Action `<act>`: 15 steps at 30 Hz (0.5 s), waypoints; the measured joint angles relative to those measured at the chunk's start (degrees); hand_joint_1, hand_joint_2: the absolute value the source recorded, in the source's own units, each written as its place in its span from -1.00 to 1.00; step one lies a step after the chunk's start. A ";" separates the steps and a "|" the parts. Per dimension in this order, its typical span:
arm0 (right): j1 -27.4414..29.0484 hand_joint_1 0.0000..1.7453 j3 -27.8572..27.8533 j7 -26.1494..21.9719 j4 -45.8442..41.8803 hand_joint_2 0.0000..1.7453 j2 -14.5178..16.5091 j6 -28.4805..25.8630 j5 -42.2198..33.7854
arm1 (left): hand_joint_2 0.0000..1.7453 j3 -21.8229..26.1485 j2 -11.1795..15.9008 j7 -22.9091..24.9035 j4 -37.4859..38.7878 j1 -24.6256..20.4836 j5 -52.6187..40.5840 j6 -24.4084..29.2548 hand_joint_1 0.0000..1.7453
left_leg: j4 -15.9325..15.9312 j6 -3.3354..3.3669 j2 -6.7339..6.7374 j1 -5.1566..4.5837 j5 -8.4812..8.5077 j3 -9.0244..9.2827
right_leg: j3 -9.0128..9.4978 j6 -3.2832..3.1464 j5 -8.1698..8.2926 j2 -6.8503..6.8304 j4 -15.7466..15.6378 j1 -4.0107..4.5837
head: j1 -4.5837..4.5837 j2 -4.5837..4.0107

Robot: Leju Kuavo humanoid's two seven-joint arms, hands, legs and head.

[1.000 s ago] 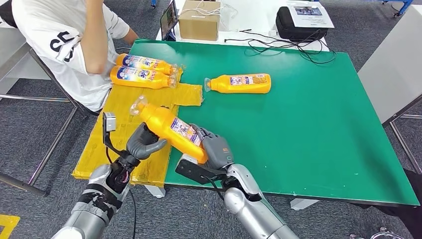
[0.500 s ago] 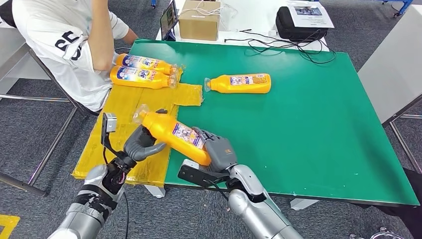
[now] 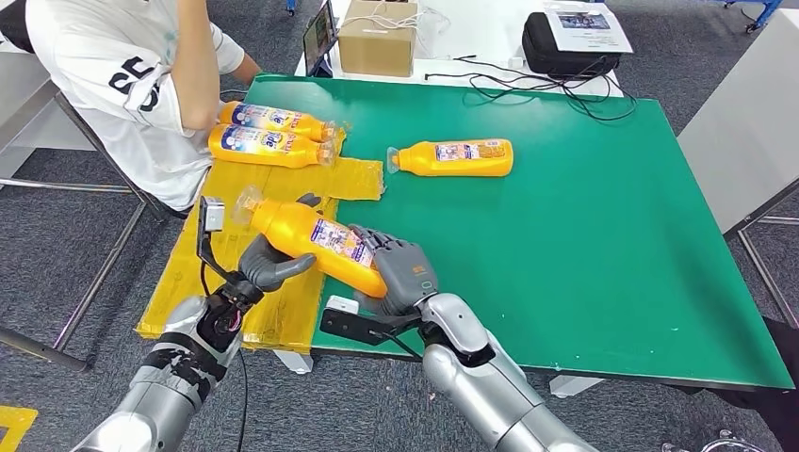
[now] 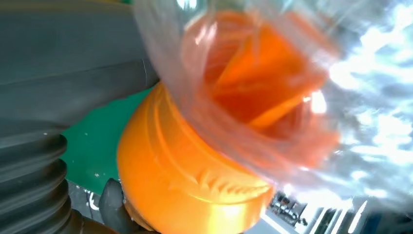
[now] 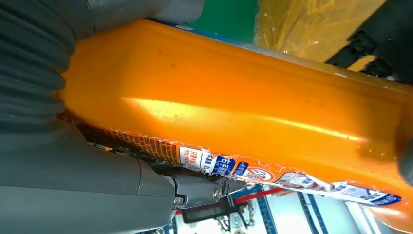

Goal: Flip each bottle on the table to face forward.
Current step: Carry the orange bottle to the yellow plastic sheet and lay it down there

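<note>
My left hand [image 3: 270, 265] is open around the neck end of the orange bottle [image 3: 316, 242], which is lifted and tilted above the near left corner of the green table [image 3: 584, 245], over the edge of the yellow mat [image 3: 226, 282]. My right hand [image 3: 403, 273] clasps the bottle's base end. Farther back, two bottles [image 3: 269, 134] lie on the mat beside a seated person [image 3: 122, 75], and a fourth bottle [image 3: 454, 157] lies on the table.
</note>
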 joint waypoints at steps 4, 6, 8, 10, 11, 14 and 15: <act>-1.73 1.00 1.43 0.16 0.66 1.00 -0.01 0.21 0.44 | 1.00 -0.26 0.00 0.77 1.40 -0.83 1.99 -0.92 -1.00 | 0.01 0.00 0.01 0.00 0.00 0.00 | 0.00 0.00 0.00 0.00 0.00 0.00 | 0.01 0.00; -2.38 1.00 2.04 0.19 0.96 1.00 -0.01 0.28 0.69 | 1.00 -0.29 0.00 1.45 1.88 -1.01 3.60 -1.65 -1.00 | 0.01 0.00 0.00 0.00 0.00 0.00 | 0.00 0.00 0.00 0.00 0.00 0.00 | 0.01 0.00; -2.92 1.00 2.72 0.19 1.34 1.00 -0.01 0.25 0.93 | 1.00 -0.14 0.00 2.58 2.36 -1.11 6.35 -2.58 -1.00 | 0.00 0.00 0.01 0.00 0.00 0.00 | -0.01 0.00 0.00 0.00 0.00 0.00 | -0.01 0.00; -3.42 1.00 3.46 0.20 1.78 1.00 -0.01 0.01 1.42 | 1.00 0.09 0.00 3.78 2.68 -1.06 9.82 -3.16 -1.00 | 0.00 0.00 0.01 0.00 -0.01 0.00 | -0.02 0.00 0.00 0.01 0.00 0.00 | -0.01 0.00; -3.67 1.00 3.85 0.22 1.99 1.00 -0.01 -0.12 1.67 | 1.00 0.17 0.00 4.28 2.74 -0.96 11.46 -3.26 -1.00 | 0.00 0.00 0.02 0.00 -0.01 0.00 | -0.02 0.00 0.00 0.01 0.00 0.00 | -0.01 0.00; -4.17 0.93 4.87 0.33 2.53 1.00 -0.02 -0.42 1.97 | 1.00 0.39 0.00 5.17 2.77 -0.50 14.38 -3.23 -1.00 | 0.00 0.00 0.01 0.00 0.00 0.00 | -0.02 0.00 0.00 0.00 0.00 0.00 | 0.00 0.00; -4.22 0.66 5.07 0.34 2.68 1.00 -0.02 -0.51 1.97 | 1.00 0.46 0.00 5.28 2.77 -0.36 14.68 -3.20 -1.00 | 0.00 0.00 0.01 0.00 0.00 0.00 | -0.02 0.00 0.00 0.00 0.00 0.00 | 0.01 0.00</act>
